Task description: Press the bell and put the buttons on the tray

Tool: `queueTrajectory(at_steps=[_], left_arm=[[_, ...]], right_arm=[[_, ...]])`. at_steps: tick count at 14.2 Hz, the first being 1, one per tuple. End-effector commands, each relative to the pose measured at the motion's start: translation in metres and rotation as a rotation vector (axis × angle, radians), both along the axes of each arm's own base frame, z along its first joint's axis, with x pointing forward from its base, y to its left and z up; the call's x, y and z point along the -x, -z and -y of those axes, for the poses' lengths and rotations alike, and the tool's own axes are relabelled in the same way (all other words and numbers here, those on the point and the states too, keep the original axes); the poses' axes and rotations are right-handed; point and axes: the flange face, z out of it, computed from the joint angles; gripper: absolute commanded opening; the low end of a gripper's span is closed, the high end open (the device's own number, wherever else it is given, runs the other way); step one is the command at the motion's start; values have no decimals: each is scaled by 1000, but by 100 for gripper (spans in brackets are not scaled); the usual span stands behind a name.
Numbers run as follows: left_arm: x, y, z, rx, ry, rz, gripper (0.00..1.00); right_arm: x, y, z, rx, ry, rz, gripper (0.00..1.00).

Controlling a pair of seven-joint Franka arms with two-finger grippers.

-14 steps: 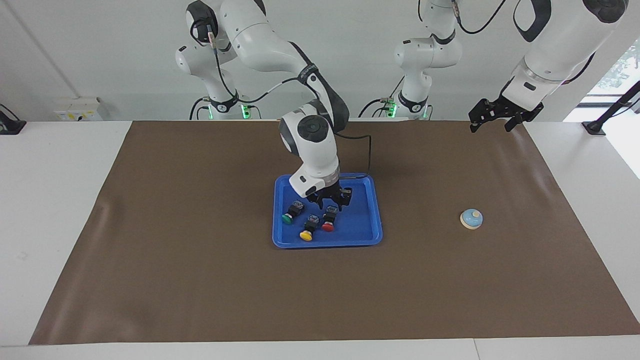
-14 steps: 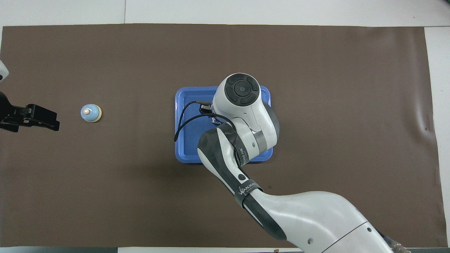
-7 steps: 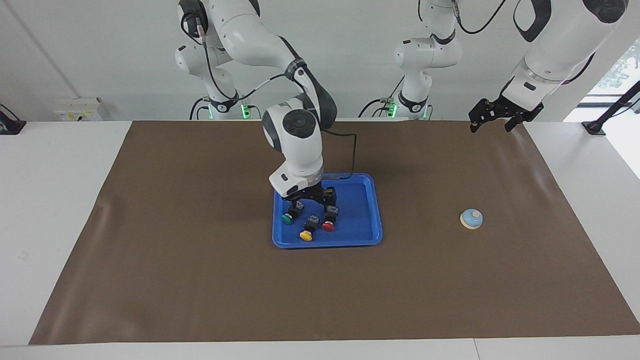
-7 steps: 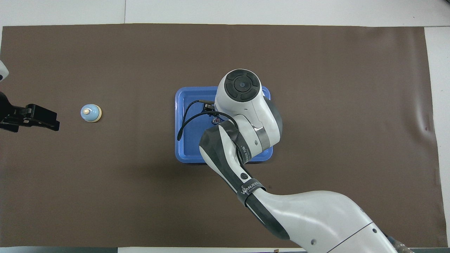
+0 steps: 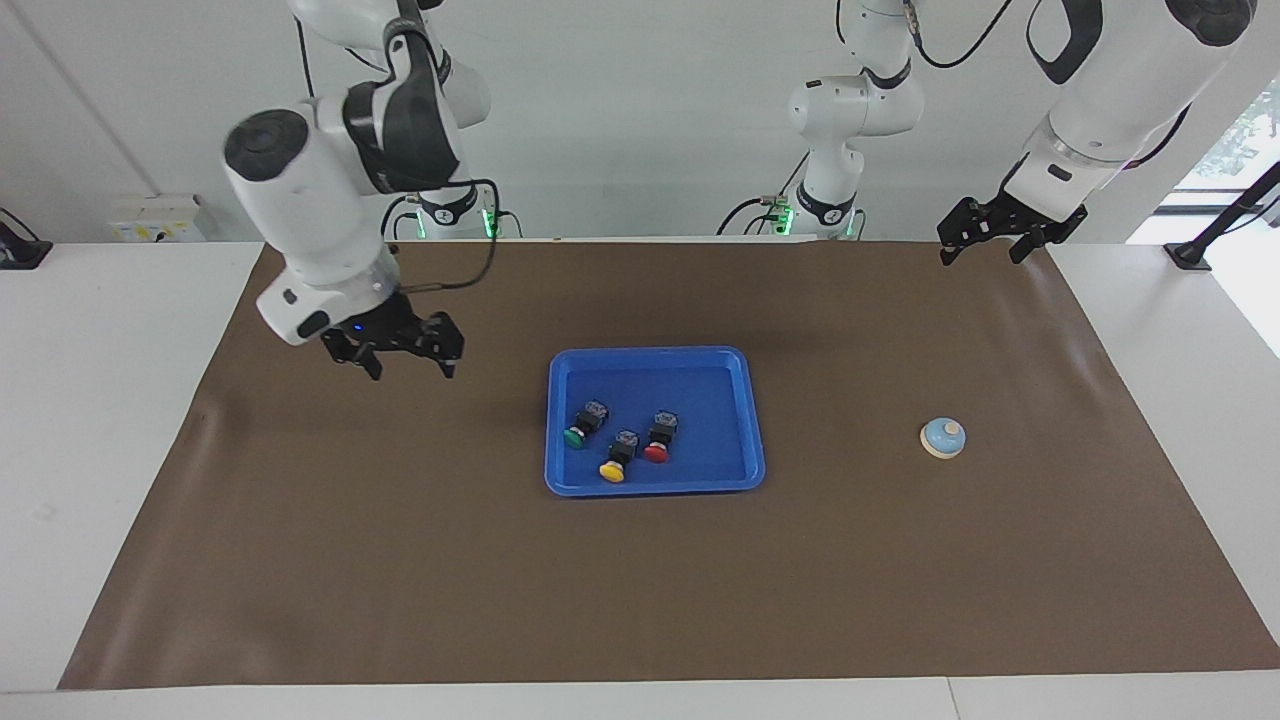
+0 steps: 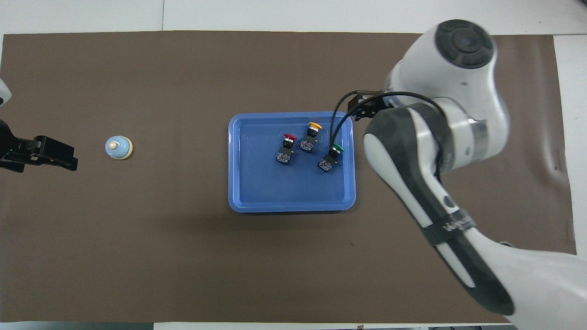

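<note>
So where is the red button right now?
The red button lies in the tray, beside the yellow button, on the side toward the left arm's end of the table and the bell.

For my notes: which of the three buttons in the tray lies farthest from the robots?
The yellow button; the green button and the red button lie nearer to the robots.

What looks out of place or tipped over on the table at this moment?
Only the three buttons: all lie tipped on their sides in the tray, caps pointing away from the robots. The bell stands upright on the mat; nothing looks spilled or damaged.
</note>
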Motion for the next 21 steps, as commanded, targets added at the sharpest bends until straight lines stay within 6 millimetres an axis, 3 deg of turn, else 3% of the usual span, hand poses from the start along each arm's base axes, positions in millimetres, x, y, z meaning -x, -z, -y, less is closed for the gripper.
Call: queueTrajectory(at_steps=[1, 3, 4, 7, 8, 9, 10, 12, 13, 16, 18, 21], left_arm=[[7, -4, -2, -9, -9, -3, 100], [7, -4, -2, -9, -9, -3, 100], [9, -3, -1, -10, -8, -17, 100], [10, -4, 1, -13, -29, -6, 100], [9, 1, -1, -14, -49, 10, 81], [5, 3, -4, -9, -57, 64, 30], [3, 15, -11, -9, -71, 69, 0], [-17, 47, -23, -12, -93, 82, 0], [-31, 72, -39, -12, -122, 88, 0], [-72, 148, -45, -7, -131, 91, 0], [-85, 190, -46, -4, -130, 116, 0], [-95, 233, -46, 0, -131, 145, 0]], right_arm=[[50, -31, 21, -20, -20, 22, 100], [68, -45, 38, -12, -4, -26, 100], [71, -45, 43, 10, -12, -47, 100], [78, -43, 84, 11, 56, -85, 100], [76, -45, 84, 13, 31, -71, 100], [74, -47, 86, 13, -5, -61, 100], [73, -48, 87, 14, -48, -55, 100], [71, -51, 85, 16, -57, -47, 100], [71, -53, 85, 16, -51, -43, 100], [64, -60, 87, 55, -3, -25, 100], [59, -62, 83, 84, 31, -21, 100], [60, -61, 79, 78, 68, -30, 100]])
